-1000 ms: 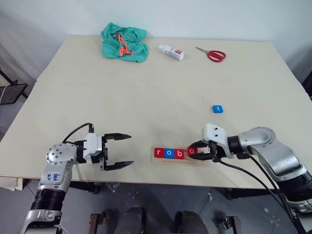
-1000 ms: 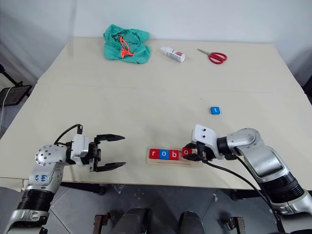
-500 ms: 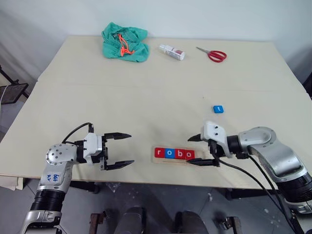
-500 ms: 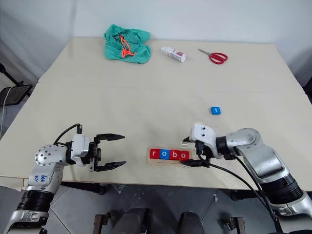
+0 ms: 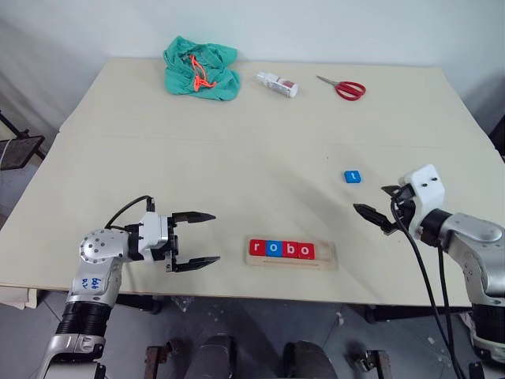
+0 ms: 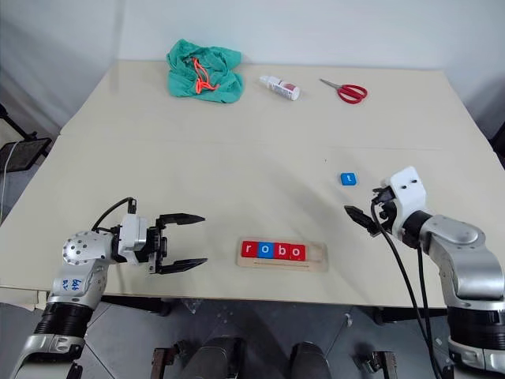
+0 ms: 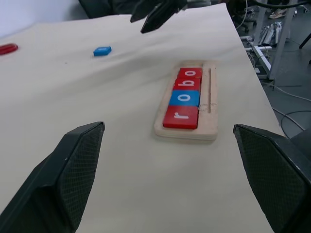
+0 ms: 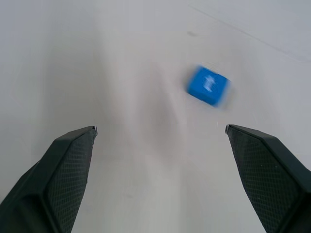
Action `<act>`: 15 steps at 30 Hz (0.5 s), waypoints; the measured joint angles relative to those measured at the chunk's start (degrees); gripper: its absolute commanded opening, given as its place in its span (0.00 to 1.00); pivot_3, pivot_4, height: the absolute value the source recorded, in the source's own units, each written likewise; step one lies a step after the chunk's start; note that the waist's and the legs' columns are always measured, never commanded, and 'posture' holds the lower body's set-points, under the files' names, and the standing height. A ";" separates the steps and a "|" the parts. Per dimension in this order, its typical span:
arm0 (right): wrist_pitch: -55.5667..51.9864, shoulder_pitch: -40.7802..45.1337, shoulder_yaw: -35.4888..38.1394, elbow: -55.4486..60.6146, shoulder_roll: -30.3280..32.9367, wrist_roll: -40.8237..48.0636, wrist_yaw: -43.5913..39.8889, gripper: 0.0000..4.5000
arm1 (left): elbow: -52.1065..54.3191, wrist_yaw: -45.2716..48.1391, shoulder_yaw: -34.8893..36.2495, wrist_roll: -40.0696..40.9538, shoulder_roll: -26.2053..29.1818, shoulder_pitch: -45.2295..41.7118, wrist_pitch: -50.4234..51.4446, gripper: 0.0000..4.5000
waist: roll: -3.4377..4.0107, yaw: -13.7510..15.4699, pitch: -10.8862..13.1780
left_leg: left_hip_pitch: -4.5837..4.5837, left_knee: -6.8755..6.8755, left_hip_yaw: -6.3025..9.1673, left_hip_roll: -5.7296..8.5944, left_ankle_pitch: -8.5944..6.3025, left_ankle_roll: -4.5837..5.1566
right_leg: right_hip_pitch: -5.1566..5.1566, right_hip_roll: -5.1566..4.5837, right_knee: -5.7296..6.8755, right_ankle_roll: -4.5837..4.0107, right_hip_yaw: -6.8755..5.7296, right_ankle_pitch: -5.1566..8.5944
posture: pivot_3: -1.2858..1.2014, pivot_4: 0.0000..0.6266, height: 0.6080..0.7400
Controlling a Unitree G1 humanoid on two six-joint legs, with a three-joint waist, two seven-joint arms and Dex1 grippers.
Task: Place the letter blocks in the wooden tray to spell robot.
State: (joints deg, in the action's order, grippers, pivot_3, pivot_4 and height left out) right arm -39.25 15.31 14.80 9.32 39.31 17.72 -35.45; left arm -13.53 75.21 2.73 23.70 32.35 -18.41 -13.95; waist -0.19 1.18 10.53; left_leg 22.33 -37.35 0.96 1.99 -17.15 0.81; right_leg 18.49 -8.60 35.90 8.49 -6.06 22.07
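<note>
- The wooden tray [image 5: 290, 254] lies near the front edge of the pale worktop [image 5: 237, 158], between the two arms.
- Four letter blocks sit in it side by side, touching, reading r, o, b, o: the red r block [image 5: 256, 248], the blue o block [image 5: 273, 249], the red b block [image 5: 290, 250] and the red o block [image 5: 306, 251].
- The slot at the tray's right end holds no block.
- The blue t block [image 5: 352, 176] lies flat on the worktop, well apart from the tray, farther back and to its right.
- The right end effector [image 5: 377, 207] hovers above the worktop to the right of the tray, with its two black fingers spread wide and nothing between them.
- In the right wrist view the blue t block [image 8: 208, 86] lies ahead of the spread fingers, not touching them.
- The left end effector [image 5: 197, 239] is held level, left of the tray and pointing toward it, its fingers wide apart and empty.
- In the left wrist view the tray [image 7: 186, 102] lies ahead between the finger pads [image 7: 73, 170], with the row of blocks running away from the camera.
- Along the back of the worktop lie a crumpled green cloth [image 5: 201, 67] with an orange cord [image 5: 197, 73], a small white bottle [image 5: 277, 83] on its side, and red-handled scissors [image 5: 342, 87].
</note>
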 measured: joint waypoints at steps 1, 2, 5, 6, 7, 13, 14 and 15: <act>0.01 0.02 0.26 -0.01 -0.48 0.03 0.92 0.99 | -0.46 0.07 -0.06 -0.01 -0.05 -0.14 -0.01 1.00 | 0.00 -0.08 0.00 | 0.00 0.00 -0.01 -0.01 0.00 0.00 | 0.00 0.00 0.00 0.00 0.00 0.00 | 0.52 0.24 1.00; 0.01 0.99 0.85 -0.56 -1.99 0.03 2.62 0.99 | -1.05 0.35 -0.19 -0.03 -0.10 -0.40 -0.02 1.00 | 0.00 -0.27 0.00 | -0.04 0.00 -0.02 -0.03 0.00 0.00 | -0.01 0.03 0.02 0.00 0.01 0.00 | 0.52 0.24 1.00; 0.10 7.83 0.85 -5.77 -6.29 -0.09 7.37 0.99 | -1.85 1.14 -1.21 -0.18 -0.94 -2.28 -0.24 1.00 | 0.00 -1.09 0.00 | -0.05 -0.03 -0.02 -0.03 0.03 -0.02 | 0.00 0.03 0.07 0.00 0.02 0.00 | 0.52 0.24 1.00; 0.51 9.67 0.49 -7.66 -6.81 -0.44 8.22 0.99 | -2.02 1.23 -1.44 -0.21 -1.00 -2.69 -0.36 1.00 | 0.00 -1.25 0.00 | -0.05 0.00 -0.01 -0.03 0.03 -0.02 | 0.01 0.02 0.07 0.00 0.02 0.00 | 0.52 0.24 1.00; 1.22 11.58 0.14 -9.92 -7.40 -0.98 9.07 0.99 | -2.13 1.24 -1.54 -0.24 -1.02 -2.90 -0.47 1.00 | 0.01 -1.33 0.00 | -0.05 0.05 0.00 -0.03 0.03 -0.02 | 0.02 0.02 0.07 0.00 0.02 0.00 | 0.52 0.24 1.00; 6.78 18.69 -2.47 -22.81 -10.17 -3.55 10.97 0.99 | -2.55 1.17 -1.62 -0.28 -1.12 -3.12 -0.49 1.00 | 0.01 -1.64 0.00 | -0.04 0.22 0.01 0.00 0.03 -0.02 | 0.11 0.01 0.07 0.00 -0.01 0.00 | 0.52 0.24 1.00; 7.45 19.15 -2.85 -24.09 -10.29 -3.78 10.97 0.99 | -2.52 1.16 -1.61 -0.28 -1.11 -3.11 -0.49 1.00 | 0.01 -1.63 0.00 | -0.04 0.21 0.03 0.00 0.03 -0.02 | 0.11 0.01 0.08 0.00 -0.01 0.00 | 0.52 0.24 1.00; 8.41 19.72 -3.22 -25.59 -10.55 -3.93 10.87 0.99 | -2.51 1.15 -1.59 -0.28 -1.10 -3.05 -0.49 1.00 | 0.01 -1.58 0.00 | -0.04 0.20 0.03 0.00 0.03 -0.02 | 0.11 0.01 0.08 0.00 -0.01 0.00 | 0.52 0.24 1.00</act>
State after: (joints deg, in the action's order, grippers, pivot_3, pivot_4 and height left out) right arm -30.84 35.03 11.59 -16.26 28.75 13.79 -24.57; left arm -16.03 76.36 1.14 23.42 31.25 -21.46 -14.44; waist -0.18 -0.40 10.52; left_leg 22.30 -37.15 0.99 1.99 -17.12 0.79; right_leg 18.60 -8.60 35.98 8.49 -6.08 22.07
